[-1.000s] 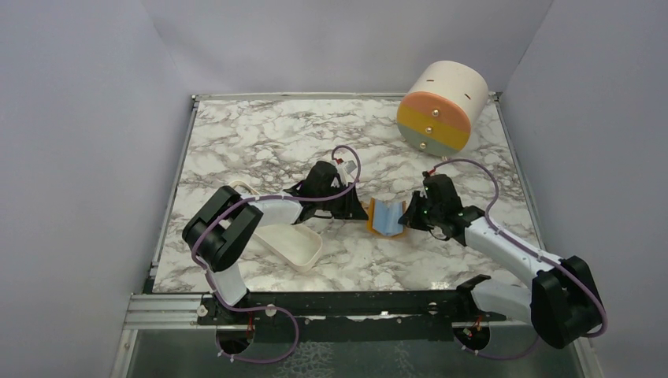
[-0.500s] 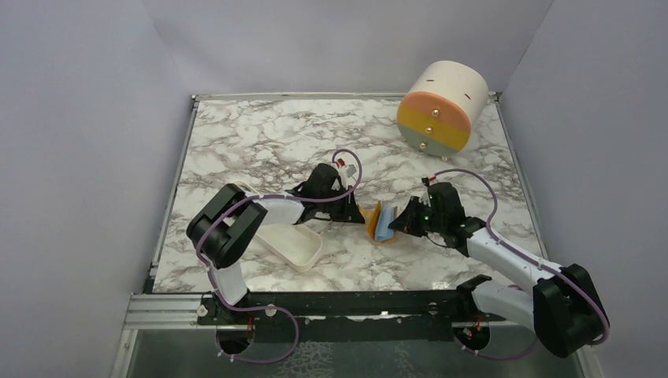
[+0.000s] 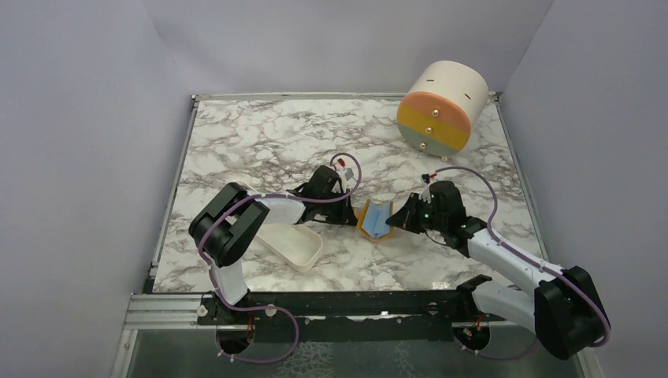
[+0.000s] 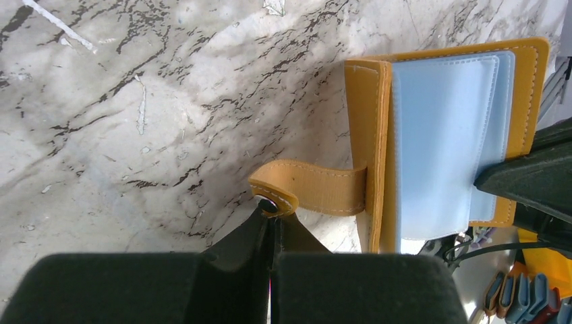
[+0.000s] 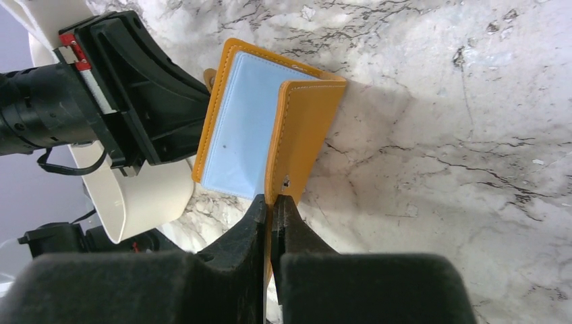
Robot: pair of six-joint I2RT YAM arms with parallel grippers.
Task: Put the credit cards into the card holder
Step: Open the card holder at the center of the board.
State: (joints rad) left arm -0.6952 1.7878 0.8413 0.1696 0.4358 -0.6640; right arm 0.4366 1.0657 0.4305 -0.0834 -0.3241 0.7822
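Left wrist shows me the card holder (image 4: 438, 135) open, blue-grey inside; left end effector (image 4: 272, 216) pinches its strap (image 4: 317, 189), right end effector (image 5: 271, 202) clamps its cover (image 5: 303, 128).

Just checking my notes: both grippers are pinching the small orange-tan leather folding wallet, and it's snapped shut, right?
No, the orange-tan leather folding wallet is open, blue-grey sleeves showing and its snap strap unfastened, as the left wrist view shows. The left gripper and right gripper are both pinching it.

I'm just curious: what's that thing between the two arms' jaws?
The card holder, open; left jaws pinch its strap, right jaws its cover. The top view shows it.
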